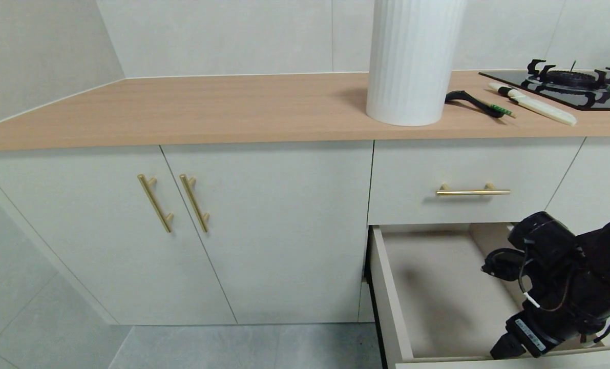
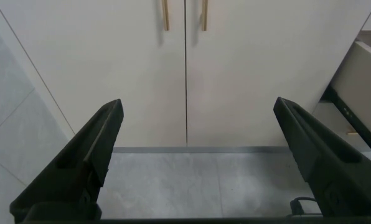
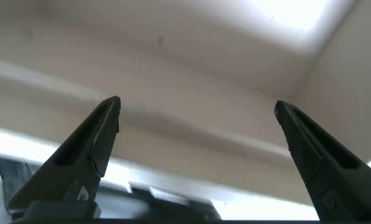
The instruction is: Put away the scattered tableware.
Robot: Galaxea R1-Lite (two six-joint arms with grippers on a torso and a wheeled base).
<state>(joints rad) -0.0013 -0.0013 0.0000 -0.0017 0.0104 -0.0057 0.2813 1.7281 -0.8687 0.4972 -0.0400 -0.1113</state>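
Ribbed white cylinder (image 1: 412, 61) on smooth wood-grain counter (image 1: 207, 110), slim pale knife (image 1: 533, 104) nearby

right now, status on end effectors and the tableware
Left end effector open, facing cabinet doors; right end effector open, over open drawer. Black-handled utensil, white knife on countertop. White ribbed vase beside them.

A domestic-style kitchen: a wood-look countertop (image 1: 207, 110) runs along a wall of large pale tiles (image 1: 223, 36), with a black gas hob (image 1: 571, 95) set into it at the far right. Below are light cabinet doors (image 1: 279, 230) with brass bar handles (image 1: 194, 202) and an open drawer (image 1: 438, 292). A pale knife (image 1: 532, 102) and a black-handled utensil (image 1: 471, 101) lie on the counter beside a white ribbed container (image 1: 412, 61). Grey tiles cover the floor (image 1: 233, 346).
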